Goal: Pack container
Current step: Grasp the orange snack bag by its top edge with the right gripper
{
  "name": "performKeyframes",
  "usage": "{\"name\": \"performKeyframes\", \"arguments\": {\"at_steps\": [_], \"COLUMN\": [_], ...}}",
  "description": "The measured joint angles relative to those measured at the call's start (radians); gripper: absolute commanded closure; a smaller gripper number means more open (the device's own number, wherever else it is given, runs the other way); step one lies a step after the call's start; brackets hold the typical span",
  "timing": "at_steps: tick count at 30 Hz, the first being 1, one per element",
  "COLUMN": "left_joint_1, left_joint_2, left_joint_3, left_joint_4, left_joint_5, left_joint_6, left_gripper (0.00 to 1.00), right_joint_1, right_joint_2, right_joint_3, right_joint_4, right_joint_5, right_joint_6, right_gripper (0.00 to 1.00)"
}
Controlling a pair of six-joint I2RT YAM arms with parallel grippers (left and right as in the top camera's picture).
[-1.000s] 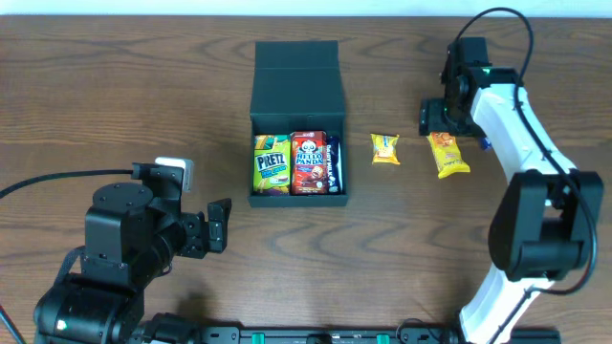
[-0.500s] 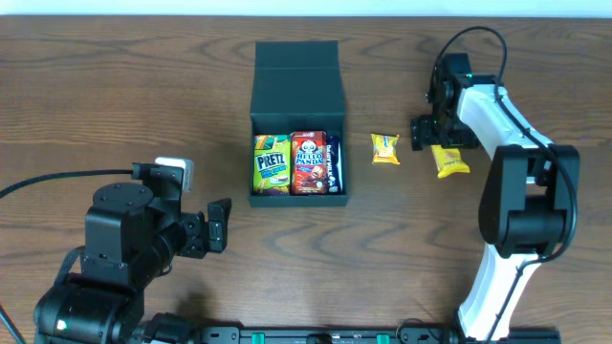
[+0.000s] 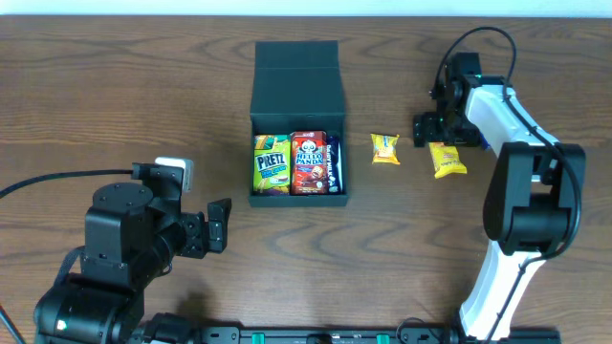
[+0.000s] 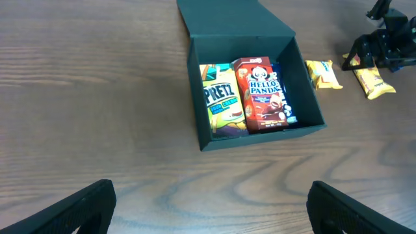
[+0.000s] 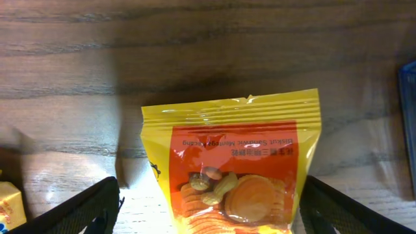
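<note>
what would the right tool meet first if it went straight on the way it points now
Most likely the yellow biscuit packet, lying on the table between the fingers of the open right tool in the wrist view; its distance is unclear.

On my right wrist camera the yellow packet (image 5: 234,175) runs off the bottom edge. The blue thing (image 5: 409,123) at the right edge is cropped and I can't identify it. In the box (image 3: 296,201), the dark packet (image 3: 334,162) is mostly hidden beside the red carton (image 3: 308,162).
</note>
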Motion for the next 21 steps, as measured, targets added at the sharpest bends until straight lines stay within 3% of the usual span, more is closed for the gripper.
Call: {"name": "performKeyframes", "arguments": {"at_steps": [9, 15, 21], "left_joint_1": [0.000, 0.000, 0.000], "left_joint_2": [0.000, 0.000, 0.000], "left_joint_3": [0.000, 0.000, 0.000], "left_joint_4": [0.000, 0.000, 0.000], "left_joint_5": [0.000, 0.000, 0.000], "left_joint_6": [0.000, 0.000, 0.000], "left_gripper": [0.05, 0.05, 0.05], "right_joint_1": [0.000, 0.000, 0.000], "right_joint_2": [0.004, 0.004, 0.004], "right_joint_3": [0.000, 0.000, 0.000], "right_joint_4": [0.000, -0.011, -0.011], "right_joint_5": [-0.018, -0.020, -0.020], "right_joint_6": [-0.027, -0.056, -0.063], "right_gripper": [0.18, 0.39, 0.53]}}
